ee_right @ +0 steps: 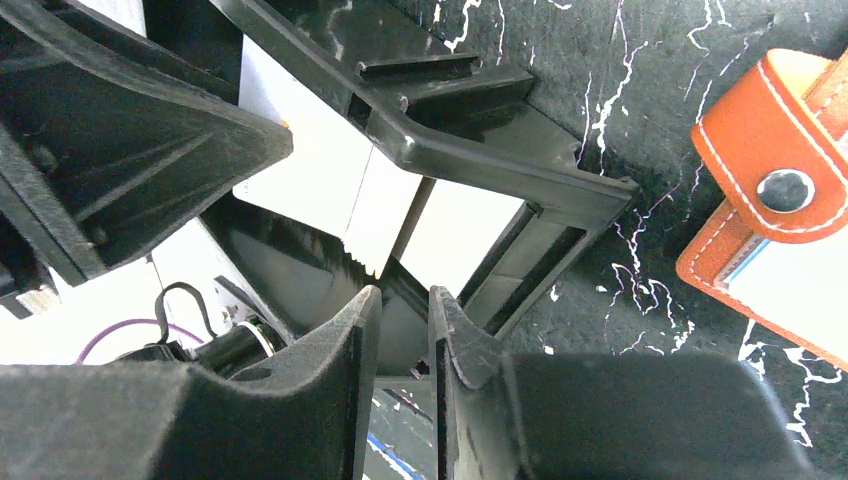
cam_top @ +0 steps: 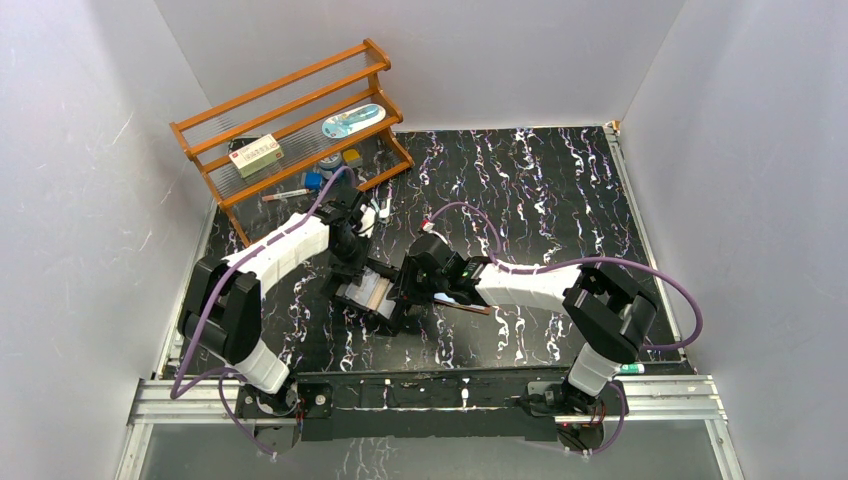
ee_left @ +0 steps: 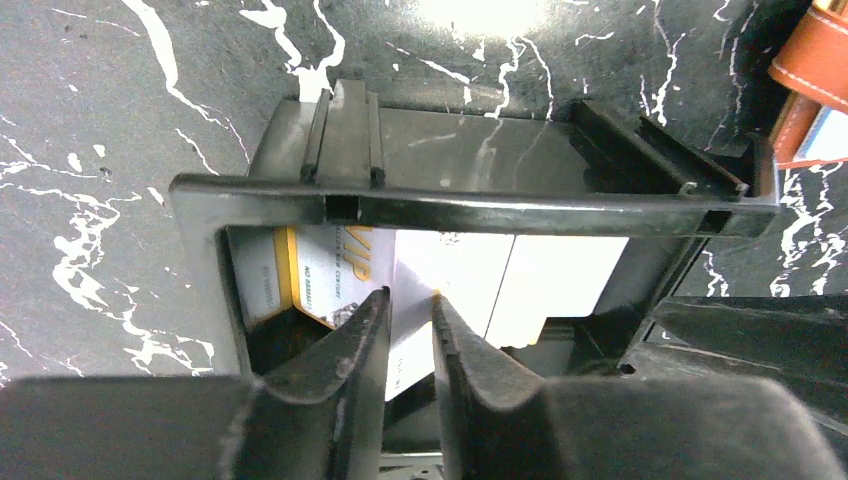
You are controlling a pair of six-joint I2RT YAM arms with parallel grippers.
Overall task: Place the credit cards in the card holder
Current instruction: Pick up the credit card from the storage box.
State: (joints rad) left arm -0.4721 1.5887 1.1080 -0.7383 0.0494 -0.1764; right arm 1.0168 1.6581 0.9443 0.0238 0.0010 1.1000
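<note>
Credit cards (ee_left: 560,280) lie in the black tray (ee_left: 470,205) mid-tabletop, so my left gripper (ee_left: 410,300), nearly shut, straddles one edge, hold uncertain, while my right gripper (ee_right: 405,295) pins the tray wall, card holder (ee_right: 770,130) just beside.

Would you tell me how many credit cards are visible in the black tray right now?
4, fanned in the shallow black plastic tray: silver-grey card leftmost, gold-lettered VIP card next, then one plain white card and a second white card. More may hide underneath.
</note>
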